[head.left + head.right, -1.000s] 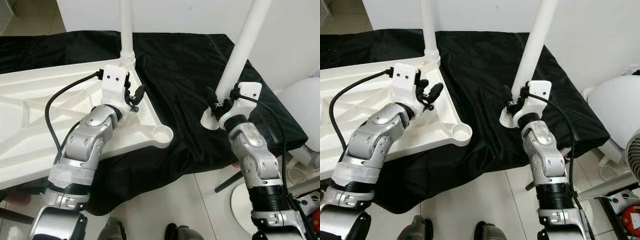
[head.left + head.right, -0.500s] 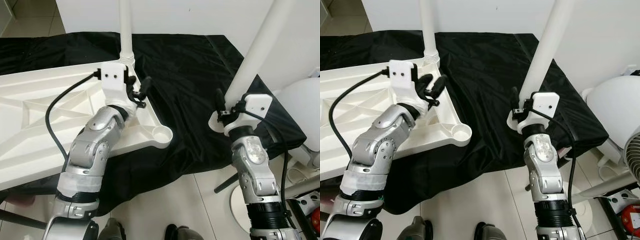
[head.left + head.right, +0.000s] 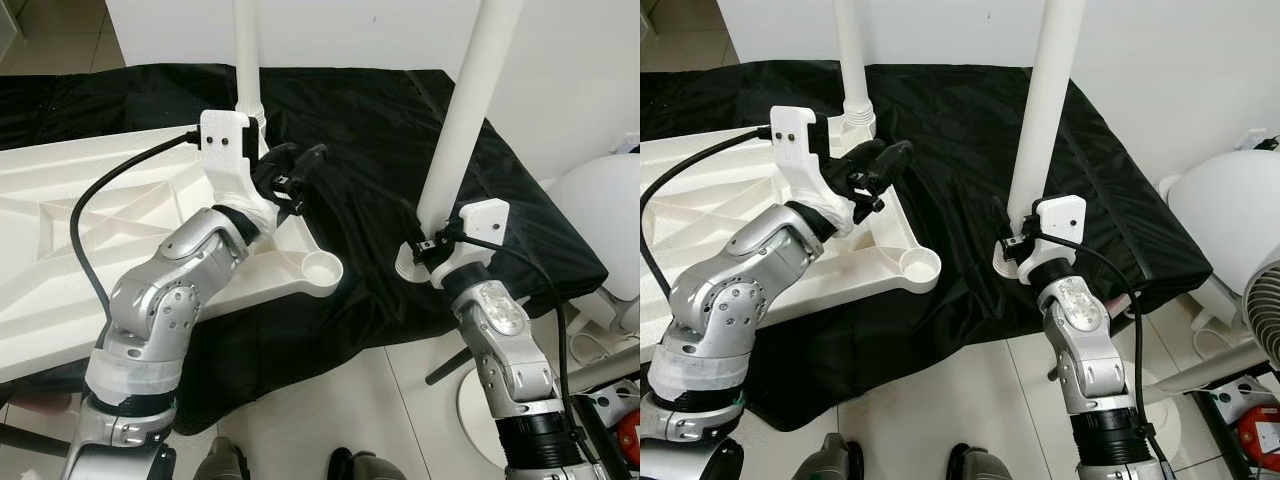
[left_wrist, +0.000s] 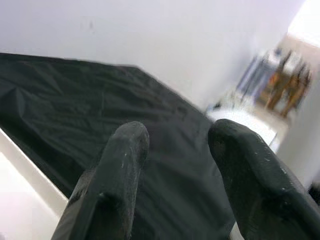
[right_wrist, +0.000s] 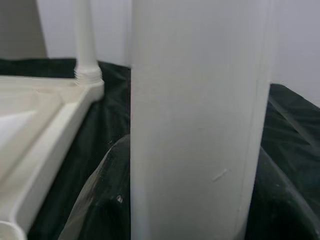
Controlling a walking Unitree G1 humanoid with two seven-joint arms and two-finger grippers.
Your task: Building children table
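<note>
Over black cloth (image 3: 370,150), right gripper (image 3: 428,250) grips table leg (image 3: 462,120).

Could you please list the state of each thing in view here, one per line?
Tabletop: lying upside down on the black cloth.
Fitted leg: upright in its corner socket.
Empty socket: no leg in it.
Loose leg: roughly upright, gripped near its lower end.
Right gripper: shut on the loose leg.
Left gripper: open, empty, beside the fitted leg.
Black cloth: spread out, wrinkled.

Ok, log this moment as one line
step: fit leg | right gripper: shut on loose leg | left gripper: open, above tabletop | corner socket: empty
</note>
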